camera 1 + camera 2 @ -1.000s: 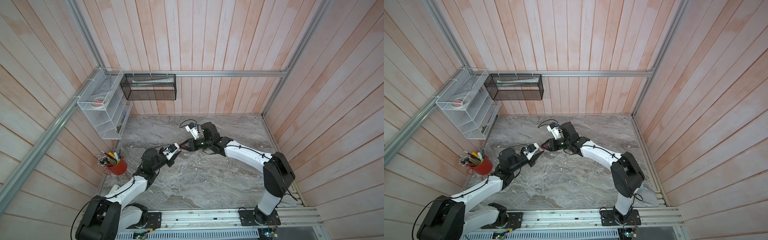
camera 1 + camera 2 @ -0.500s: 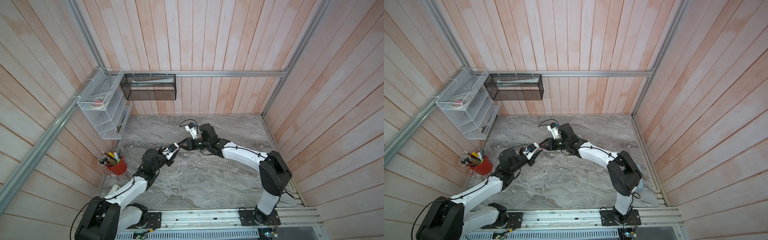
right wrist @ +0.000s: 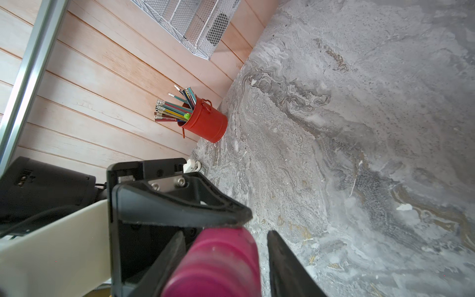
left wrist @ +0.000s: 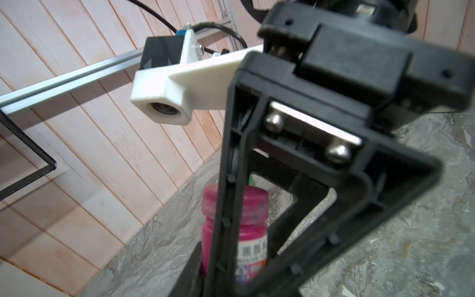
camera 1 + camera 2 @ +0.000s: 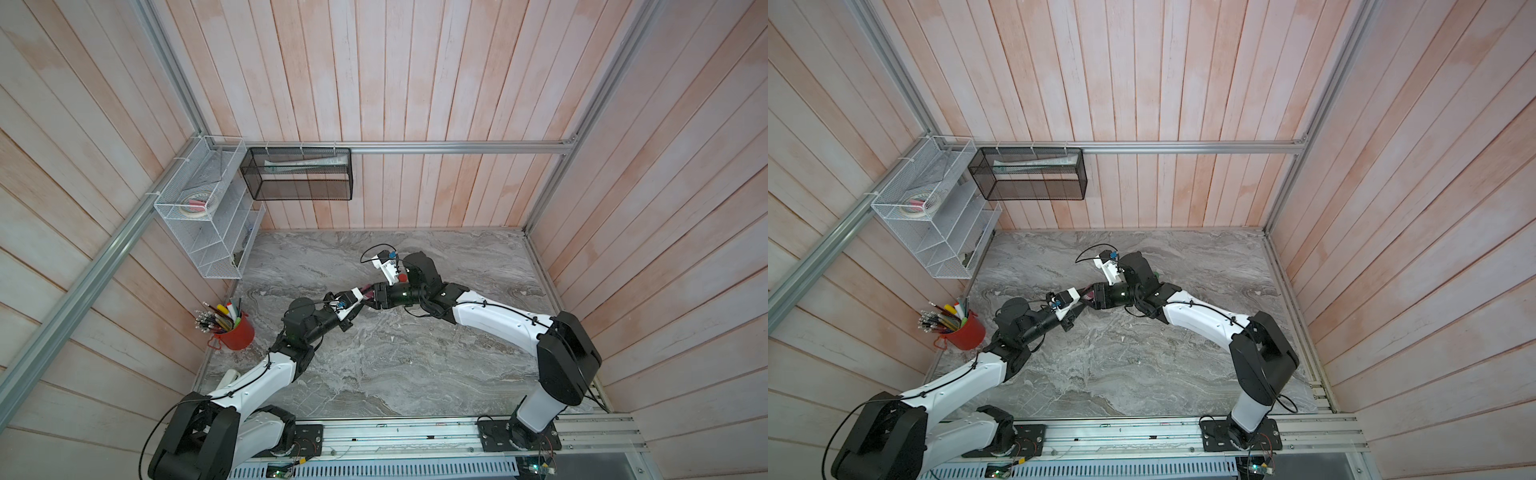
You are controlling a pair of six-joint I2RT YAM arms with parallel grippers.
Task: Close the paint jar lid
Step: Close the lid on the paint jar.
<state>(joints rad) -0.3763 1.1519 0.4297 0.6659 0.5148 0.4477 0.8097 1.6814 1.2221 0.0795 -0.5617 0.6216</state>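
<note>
A magenta paint jar (image 4: 250,246) with a printed label is held above the marble table (image 5: 415,365), and my left gripper (image 5: 360,302) is shut on its body. Its magenta lid (image 3: 221,257) sits on the jar's neck, also in the left wrist view as the lid (image 4: 253,203). My right gripper (image 3: 225,235) faces the left one and straddles the lid, open. There is a clear gap between the lid and one of its fingers (image 3: 280,257). In both top views the two grippers meet mid-table around the jar (image 5: 368,293) (image 5: 1088,296).
A red cup of pencils (image 5: 235,332) stands at the table's left edge. A white wire rack (image 5: 203,216) and a black mesh basket (image 5: 299,178) hang on the walls. A small red object (image 5: 402,276) and a small green one (image 5: 1156,274) lie by the right wrist.
My right gripper's jaws have spread apart off the lid. The left gripper still grips the jar. Both arms have shifted slightly to the right.
</note>
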